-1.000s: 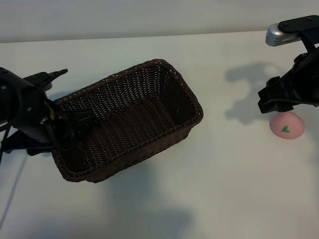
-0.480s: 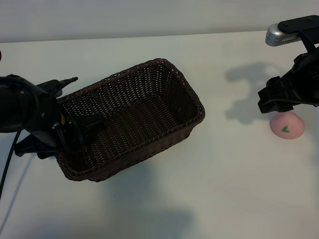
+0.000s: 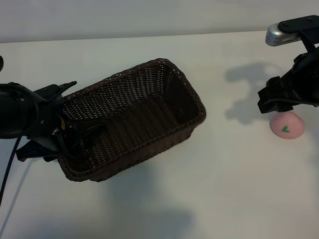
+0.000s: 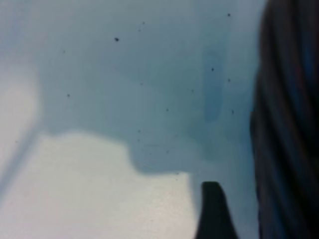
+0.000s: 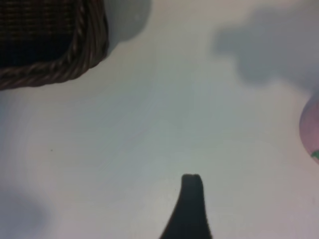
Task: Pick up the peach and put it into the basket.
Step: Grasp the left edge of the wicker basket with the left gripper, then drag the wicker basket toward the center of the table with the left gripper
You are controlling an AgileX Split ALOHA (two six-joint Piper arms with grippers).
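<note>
Pink and untouched, the peach (image 3: 287, 125) lay on the white bench (image 3: 224, 189) well apart from the wicker basket (image 3: 130, 119), just beneath the open right end effector (image 3: 273, 102), while the left end effector (image 3: 70, 137) sat at the basket's near end, its grip impossible to tell, so everything remained undone.

The left gripper (image 3: 75, 142) is hiding part of the basket (image 3: 149, 104) rim; its fingertips are lying out of sight there.

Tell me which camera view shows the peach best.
The exterior view: the whole peach shows on the table, green leaf mark included. The right wrist view catches only a pink sliver at its edge; the left wrist view shows none of it.
</note>
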